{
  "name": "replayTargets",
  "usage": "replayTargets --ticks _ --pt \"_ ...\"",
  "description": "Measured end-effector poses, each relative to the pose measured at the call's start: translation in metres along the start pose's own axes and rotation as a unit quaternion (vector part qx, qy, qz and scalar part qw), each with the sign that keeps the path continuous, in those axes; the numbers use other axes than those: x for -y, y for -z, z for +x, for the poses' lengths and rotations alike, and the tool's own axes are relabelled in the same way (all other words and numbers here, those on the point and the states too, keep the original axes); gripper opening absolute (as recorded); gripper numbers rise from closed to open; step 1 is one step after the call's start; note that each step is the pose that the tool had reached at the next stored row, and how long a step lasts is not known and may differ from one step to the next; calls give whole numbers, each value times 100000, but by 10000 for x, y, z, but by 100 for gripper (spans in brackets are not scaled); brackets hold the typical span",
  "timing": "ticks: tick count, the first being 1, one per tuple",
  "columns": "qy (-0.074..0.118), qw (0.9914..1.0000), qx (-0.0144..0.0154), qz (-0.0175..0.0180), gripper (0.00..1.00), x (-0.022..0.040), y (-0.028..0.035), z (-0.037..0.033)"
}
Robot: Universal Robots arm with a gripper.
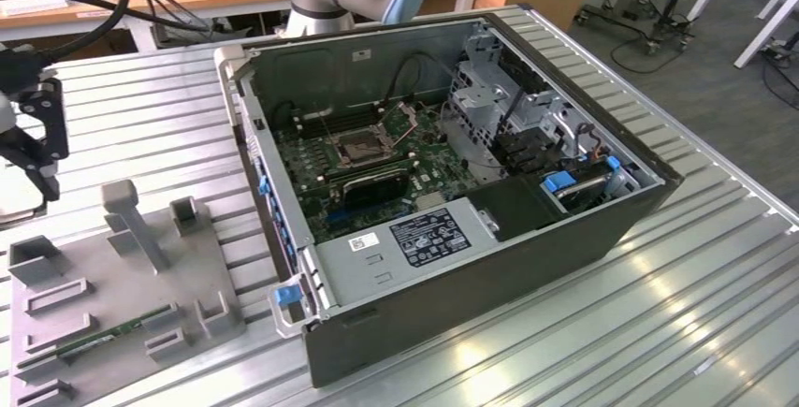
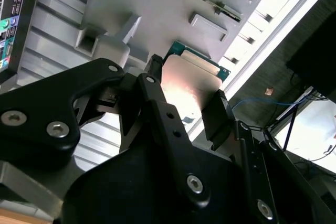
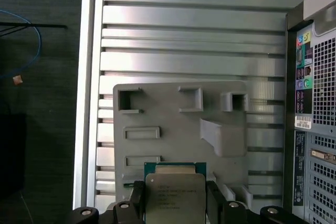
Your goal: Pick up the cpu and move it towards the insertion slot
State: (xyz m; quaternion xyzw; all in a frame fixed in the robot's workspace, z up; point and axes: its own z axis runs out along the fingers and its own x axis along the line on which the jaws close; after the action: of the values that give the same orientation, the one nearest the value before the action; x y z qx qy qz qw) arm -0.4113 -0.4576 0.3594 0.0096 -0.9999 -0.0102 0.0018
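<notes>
One white label [image 1: 425,234] on the computer case [image 1: 500,276] is unreadable in the exterior view; the hand [image 1: 37,178] hangs well apart from the insertion slot [image 1: 358,148]. In the second wrist view the hand [image 2: 186,92] pinches the cpu [image 2: 191,80] by opposite edges. In the first wrist view the cpu's [image 3: 175,195] faint print is illegible, and a grey fixture [image 3: 178,124] lies beneath the hand [image 3: 175,205].

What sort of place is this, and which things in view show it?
Probably a robotics lab or workshop: an open computer case lies on a ribbed metal table, a grey fixture plate sits beside it, and the gripper holds the cpu.
</notes>
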Motion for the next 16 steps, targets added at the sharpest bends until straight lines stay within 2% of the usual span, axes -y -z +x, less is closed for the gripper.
replayTargets --ticks 9,16 --pt "0 100000 3 -1 55 5 1 -272" --pt "2 100000 1 -2 55 10 2 -513"
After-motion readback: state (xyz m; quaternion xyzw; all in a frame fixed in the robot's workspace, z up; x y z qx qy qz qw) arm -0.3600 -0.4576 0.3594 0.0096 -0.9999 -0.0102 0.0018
